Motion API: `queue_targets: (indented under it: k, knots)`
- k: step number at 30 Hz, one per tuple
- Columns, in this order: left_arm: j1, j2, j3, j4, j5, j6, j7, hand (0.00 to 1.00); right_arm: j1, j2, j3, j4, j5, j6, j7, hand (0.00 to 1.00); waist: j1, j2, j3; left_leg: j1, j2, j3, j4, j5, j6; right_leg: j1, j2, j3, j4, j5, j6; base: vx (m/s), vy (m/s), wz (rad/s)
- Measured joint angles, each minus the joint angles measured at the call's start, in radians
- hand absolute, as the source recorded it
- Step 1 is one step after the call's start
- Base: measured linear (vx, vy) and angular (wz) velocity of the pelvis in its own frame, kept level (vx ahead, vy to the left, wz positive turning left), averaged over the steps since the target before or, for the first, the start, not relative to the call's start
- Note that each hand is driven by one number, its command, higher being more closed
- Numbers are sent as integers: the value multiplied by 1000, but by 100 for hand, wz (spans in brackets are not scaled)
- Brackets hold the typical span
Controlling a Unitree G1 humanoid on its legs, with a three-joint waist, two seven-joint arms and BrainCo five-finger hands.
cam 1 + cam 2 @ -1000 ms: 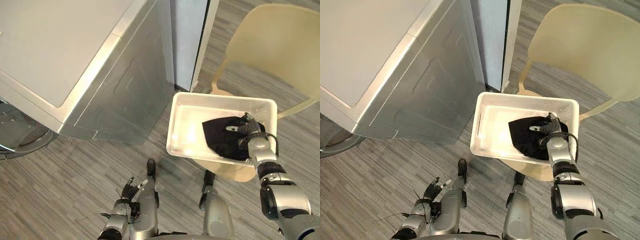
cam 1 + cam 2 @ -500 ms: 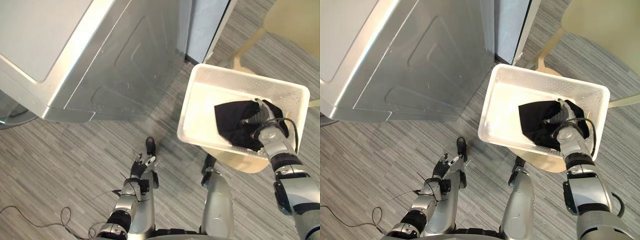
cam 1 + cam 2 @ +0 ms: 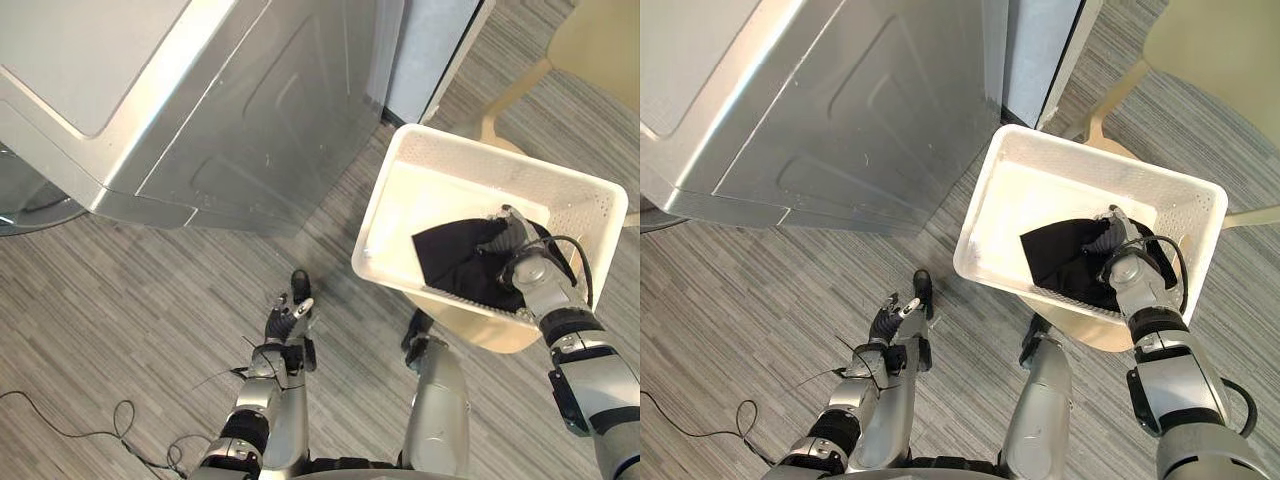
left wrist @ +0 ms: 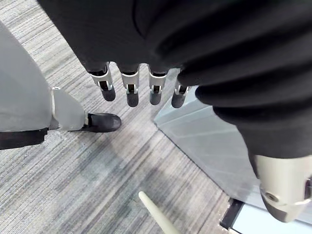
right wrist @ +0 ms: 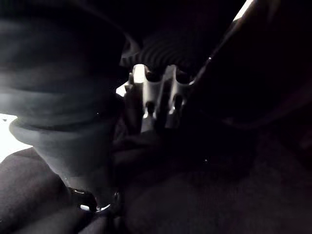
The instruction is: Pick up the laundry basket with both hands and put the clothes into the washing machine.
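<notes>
The white laundry basket [image 3: 452, 148] stands on the seat of a pale plastic chair [image 3: 490, 333], just beside the silver washing machine [image 3: 250, 120]. One black garment [image 3: 455, 258] lies inside it, toward the side near the robot, and the rest of the basket's bottom is bare.

The right hand [image 3: 527, 268] is down in the basket, on top of the garment. In its wrist view everything is dark cloth, so I cannot tell whether it has closed on the fabric or only rests on it. The left hand [image 3: 288, 322] hangs low over the striped floor, well apart from the basket. Its fingers [image 4: 129, 90] are straight and loose, with nothing in them.

The garment looks soft, limp and light. I think it will sag and trail when lifted, so it is better to gather a good bunch from the middle than to pinch one edge. The basket seems to be stiff, thin plastic with a thick rim and mesh walls, and it is nearly empty, so it should weigh little. The two short sides of the rim, opposite each other, are the natural places for the two hands. Because it is so light, it may slide or tip on the smooth seat if one side is pushed alone.
</notes>
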Motion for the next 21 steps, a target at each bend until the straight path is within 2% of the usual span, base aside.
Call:
queue_targets:
  k: [3,8,10,15,18,20,21]
  knots:
    - [0,-3,0,0,0,9,1,0,13,12,-4,11,-7,4,3,100,1,0,-1,15,2,-7,0,0,0,27,2,-14,-4,0,0,26,-65,6]
    - [2,-8,0,1,0,11,2,0,71,66,-78,28,-1,30,12,100,14,-4,-19,62,5,-20,0,0,0,106,2,-43,-32,0,1,35,-54,9]
    - [2,-7,0,22,-1,10,1,0,98,86,-111,32,27,42,30,100,29,-8,-35,93,7,-25,-3,0,0,148,5,-55,-47,0,1,33,-45,6]
    - [34,18,1,90,-1,20,-1,0,118,157,-179,4,113,58,51,100,33,-22,-46,208,27,3,-56,0,0,262,29,-61,-120,16,8,16,-32,-9]
    - [70,28,48,156,-10,20,-1,0,157,179,-241,-118,158,58,45,100,35,-44,-105,249,47,31,-91,1,0,296,61,-51,-179,40,11,63,-24,-28]
    - [128,47,79,183,-17,21,-2,0,207,180,-288,-206,190,56,36,100,34,-73,-172,282,53,46,-105,4,-4,334,73,-48,-221,49,16,151,-31,-16]
    - [146,54,79,184,-17,21,-2,0,218,180,-304,-224,191,56,30,100,30,-79,-189,290,52,48,-107,4,-4,345,75,-50,-231,50,18,147,-28,-1]
